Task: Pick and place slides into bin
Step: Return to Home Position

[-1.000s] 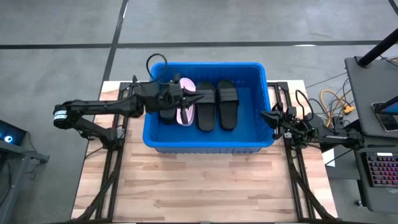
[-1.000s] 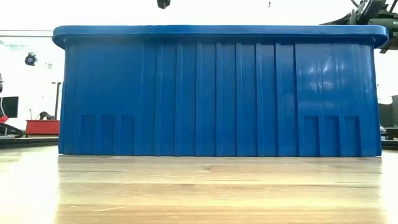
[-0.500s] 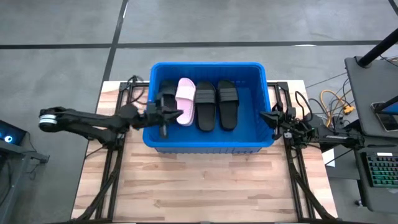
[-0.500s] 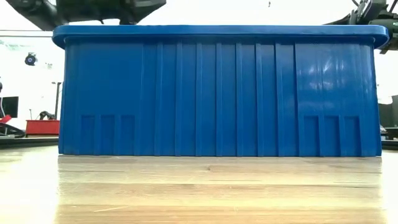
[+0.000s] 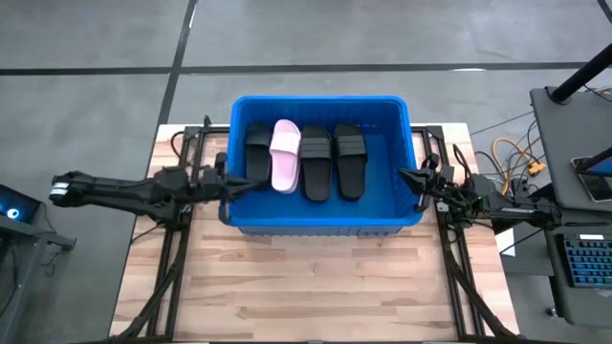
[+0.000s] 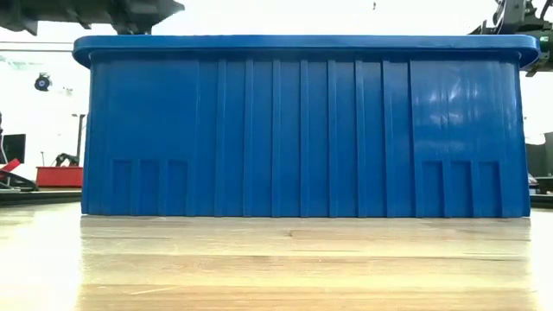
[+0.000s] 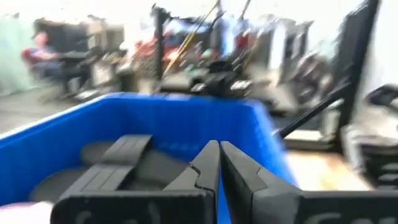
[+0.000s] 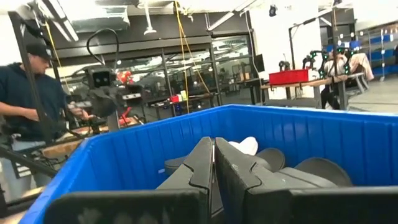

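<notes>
The blue bin [image 5: 320, 218] stands at the table's far middle and fills the low view [image 6: 302, 130]. Inside it, side by side on the bottom, lie a black slide [image 5: 256, 153], a pale pink slide [image 5: 285, 155] and two more black slides [image 5: 316, 162] [image 5: 349, 158]. My left gripper [image 5: 247, 182] is shut and empty at the bin's left wall, level with the rim [image 7: 217, 149]. My right gripper [image 5: 404, 176] is shut and empty at the bin's right wall [image 8: 213, 146]. The right wrist view shows the pink slide [image 8: 245, 144] inside the bin.
Bare wooden table [image 5: 316, 287] lies in front of the bin. A side desk with cables and a keyboard [image 5: 583, 258] stands to the right. A person [image 8: 28, 93] stands beyond the table's left side in the right wrist view.
My left gripper has drawn back from over the slides in the bin toward the table's left edge, out to the bin's left wall. The pink slide and the leftmost black slide, partly covered by it before, now lie in full view on the bin's bottom, except the black one's near end, which my left fingertips still cover.
</notes>
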Robot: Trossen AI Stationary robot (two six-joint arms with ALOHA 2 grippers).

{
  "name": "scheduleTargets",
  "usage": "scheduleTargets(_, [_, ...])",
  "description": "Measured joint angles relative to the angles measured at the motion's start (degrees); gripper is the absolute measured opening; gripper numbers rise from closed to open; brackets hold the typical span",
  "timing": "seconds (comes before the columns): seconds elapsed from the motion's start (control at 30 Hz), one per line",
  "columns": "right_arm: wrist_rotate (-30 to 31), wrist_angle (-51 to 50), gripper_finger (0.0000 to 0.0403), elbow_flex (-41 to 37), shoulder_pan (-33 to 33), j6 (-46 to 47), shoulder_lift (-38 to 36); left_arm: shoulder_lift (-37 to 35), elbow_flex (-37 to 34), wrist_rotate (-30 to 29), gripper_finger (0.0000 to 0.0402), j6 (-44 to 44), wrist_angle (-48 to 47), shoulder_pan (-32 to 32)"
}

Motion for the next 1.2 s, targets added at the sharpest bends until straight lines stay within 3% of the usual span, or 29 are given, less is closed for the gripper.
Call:
scheduleTargets(0.1, [0.1, 0.0, 0.0008, 0.0, 0.0, -0.5, 0.0, -2.8, -1.5, 2.4, 0.0000, -1.4, 3.3, 0.0])
scheduleTargets(0.37, [0.6, 0.1, 0.0008, 0.0, 0.0, 0.4, 0.0, -10.4, -7.5, -1.3, 0.0000, -1.6, 1.3, 0.0])
scheduleTargets(0.57, [0.6, 0.1, 0.0008, 0.0, 0.0, 0.6, 0.0, -14.7, -17.1, -3.0, 0.0000, -1.4, 16.7, 0.0])
scheduleTargets(0.8, [0.5, 0.1, 0.0008, 0.0, 0.0, 0.6, 0.3, -20.0, -23.7, 3.0, 0.0000, -1.5, 20.3, 0.0])
scheduleTargets(1.0, [-1.6, 0.5, 0.0008, 0.1, 0.0, 2.3, 1.7, -21.1, -24.1, 6.7, 0.0000, -1.2, 18.7, 0.0])
scheduleTargets(1.2, [-4.6, 0.7, 0.0008, 0.3, 0.0, 2.8, 3.1, -19.4, -24.1, 7.6, 0.0000, 6.3, 18.0, 0.0])
